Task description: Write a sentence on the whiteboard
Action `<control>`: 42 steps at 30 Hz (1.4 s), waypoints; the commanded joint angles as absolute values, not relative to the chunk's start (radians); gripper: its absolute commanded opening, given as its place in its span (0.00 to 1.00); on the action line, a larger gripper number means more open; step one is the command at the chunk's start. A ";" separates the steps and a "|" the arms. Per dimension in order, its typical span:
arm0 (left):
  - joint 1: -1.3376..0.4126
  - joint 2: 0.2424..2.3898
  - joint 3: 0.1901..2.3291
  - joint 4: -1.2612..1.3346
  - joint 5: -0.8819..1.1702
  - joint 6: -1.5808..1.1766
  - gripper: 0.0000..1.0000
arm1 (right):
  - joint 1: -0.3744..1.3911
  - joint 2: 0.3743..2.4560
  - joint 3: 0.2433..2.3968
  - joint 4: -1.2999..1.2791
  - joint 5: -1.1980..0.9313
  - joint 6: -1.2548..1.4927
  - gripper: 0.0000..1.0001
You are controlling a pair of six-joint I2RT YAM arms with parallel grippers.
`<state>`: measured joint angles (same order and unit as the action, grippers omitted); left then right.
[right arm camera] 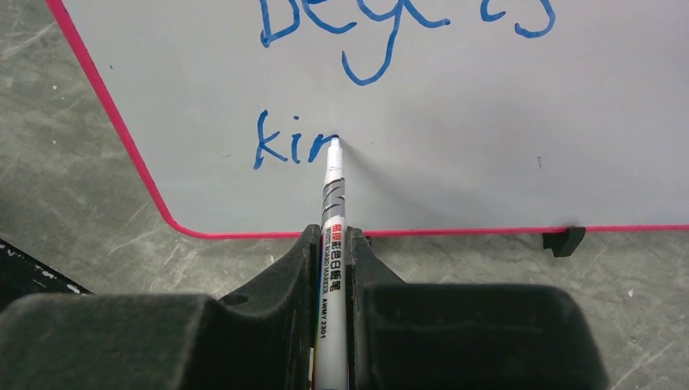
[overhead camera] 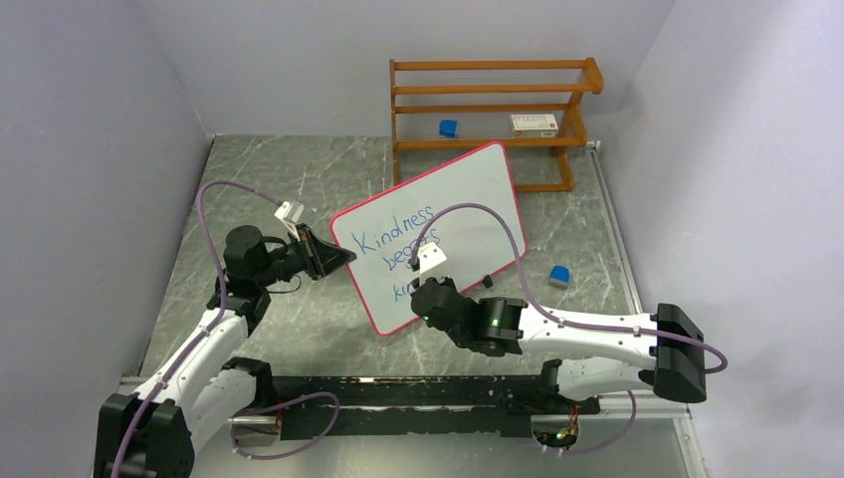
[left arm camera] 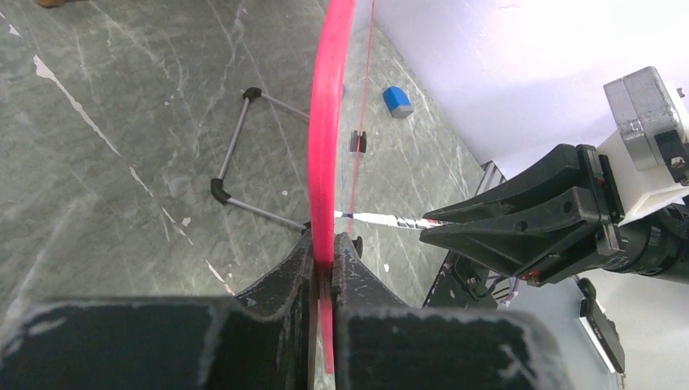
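Top view: your whiteboard stood tilted on the table before the wooden rack, your left arm reaching low to its left edge, your right arm stretched across its lower face beside the sentence. Left wrist view: your left gripper was clamped on the red rim, a brace you should hold firm. Right wrist view: your right gripper pinched the marker, tip on the unfinished third line; light, even pressure was advisable
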<state>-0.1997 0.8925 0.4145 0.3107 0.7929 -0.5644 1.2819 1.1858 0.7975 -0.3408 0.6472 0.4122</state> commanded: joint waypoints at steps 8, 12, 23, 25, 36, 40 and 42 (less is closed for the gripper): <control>-0.206 0.895 0.450 0.295 0.776 -0.554 0.05 | 1.264 1.165 0.771 -0.371 0.643 0.443 0.00; -0.206 0.894 0.451 0.291 0.776 -0.550 0.05 | 1.264 1.176 0.772 -0.378 0.626 0.444 0.00; -0.206 0.894 0.450 0.292 0.775 -0.552 0.05 | 1.265 1.177 0.776 -0.394 0.612 0.443 0.00; -0.206 0.894 0.450 0.291 0.775 -0.551 0.05 | 1.265 1.177 0.775 -0.395 0.611 0.443 0.00; -0.206 0.897 0.447 0.295 0.772 -0.554 0.05 | 1.266 1.133 0.775 -0.387 0.633 0.442 0.00; -0.206 0.899 0.444 0.302 0.773 -0.556 0.05 | 1.263 1.123 0.772 -0.391 0.667 0.446 0.00; -0.206 0.901 0.444 0.302 0.775 -0.558 0.05 | 1.263 1.120 0.769 -0.391 0.680 0.450 0.00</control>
<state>-0.1997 0.8944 0.4183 0.3077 0.7933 -0.5640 1.2701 1.1412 0.7811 -0.3805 0.6266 0.4305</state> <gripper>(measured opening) 0.099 0.145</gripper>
